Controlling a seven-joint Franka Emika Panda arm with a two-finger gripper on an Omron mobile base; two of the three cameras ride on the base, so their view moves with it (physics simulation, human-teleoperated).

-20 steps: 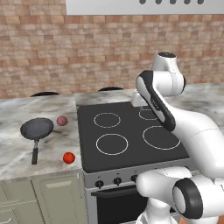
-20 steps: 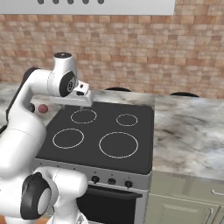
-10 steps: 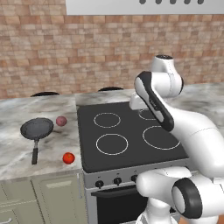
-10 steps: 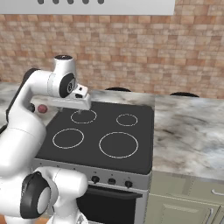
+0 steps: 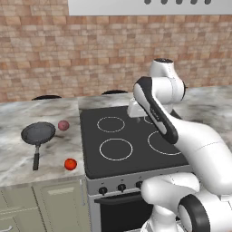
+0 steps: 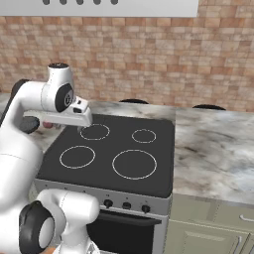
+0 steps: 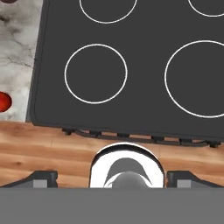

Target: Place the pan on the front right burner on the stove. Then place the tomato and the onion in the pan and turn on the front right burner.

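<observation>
Hand (image 7: 112,177) spread wide over stove (image 7: 131,78); tomato (image 7: 3,101) cut by frame edge.

Light: bright, even, flat; no clear source.
Shadows: faint soft ones under the pan (image 5: 38,133) and tomato (image 5: 70,164) on the table (image 5: 27,154).
Glare: none on the stove (image 5: 131,145) glass; small highlight on the tomato.
Sharpness: slightly soft, coarse rendering; no motion blur.
Edges: no visible distortion.
</observation>
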